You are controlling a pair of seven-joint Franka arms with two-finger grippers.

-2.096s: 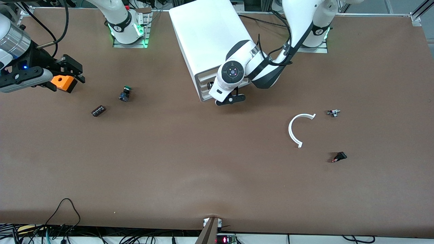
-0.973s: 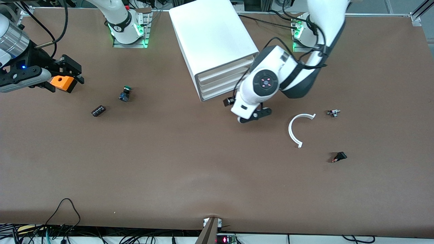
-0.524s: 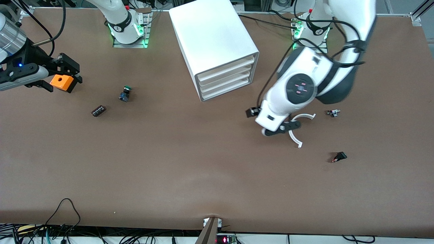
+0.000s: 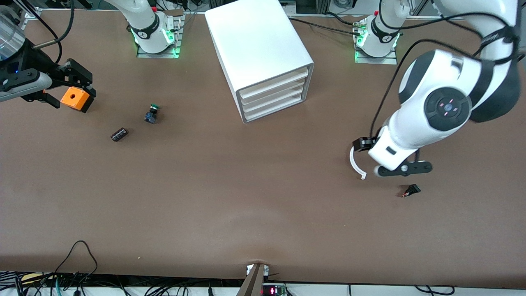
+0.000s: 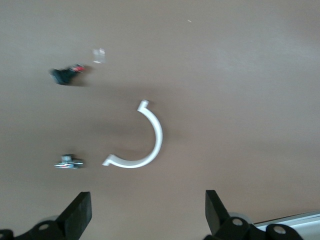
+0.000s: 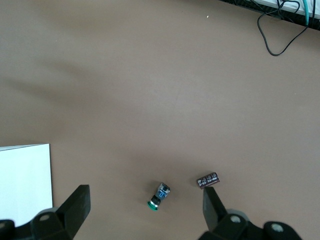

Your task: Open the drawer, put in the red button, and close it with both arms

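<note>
brown table (image 4: 230, 197), white cabinet (image 4: 257, 45), white arc (image 4: 353, 164)

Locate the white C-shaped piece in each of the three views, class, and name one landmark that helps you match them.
Front view: white C-shaped piece, partly under the left gripper.
Left wrist view: mid-frame.
Right wrist view: not in it.
Shared landmark: small black part.

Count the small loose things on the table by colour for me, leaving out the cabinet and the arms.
Orange: 1, the orange box
Green-capped: 1, the green button
Dark: 2, the dark cylinder and the black part with a red tip
White: 1, the curved white piece
Silver: 1, the small metal part
Total: 6
</note>
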